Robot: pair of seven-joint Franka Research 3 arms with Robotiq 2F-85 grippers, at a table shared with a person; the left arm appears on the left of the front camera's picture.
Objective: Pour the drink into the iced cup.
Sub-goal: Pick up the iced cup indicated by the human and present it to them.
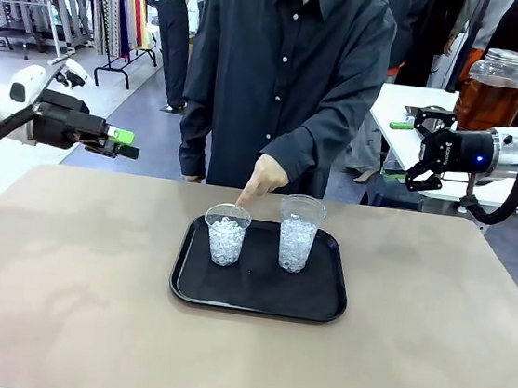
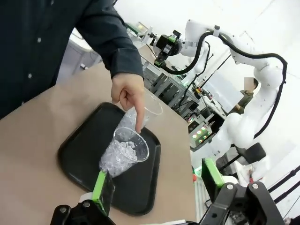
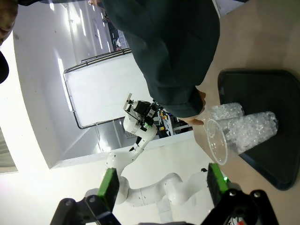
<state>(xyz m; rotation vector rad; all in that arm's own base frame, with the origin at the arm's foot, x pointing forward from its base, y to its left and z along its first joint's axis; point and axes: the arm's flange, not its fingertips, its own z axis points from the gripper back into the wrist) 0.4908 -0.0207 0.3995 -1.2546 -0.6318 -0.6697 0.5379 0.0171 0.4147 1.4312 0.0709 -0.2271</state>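
From the front, the drink sits in its jar [image 1: 493,90], upright on the white table [image 1: 391,101] at about one o'clock from my right claw [image 1: 416,165], so it is far nearer that claw than my left claw [image 1: 126,144]. Both claws hang empty with jaws apart. A hand [image 1: 263,178] points at the left cup [image 1: 226,235] on the tray [image 1: 256,299]. My left wrist view puts that cup [image 2: 124,152] between ten and eleven o'clock beyond my parted fingers [image 2: 101,187] and shows the fingertip right at its rim. My right wrist view has the other cup [image 3: 243,131] in front. The pointed cup [image 3: 227,111] is probably the one behind it, between one and two o'clock.
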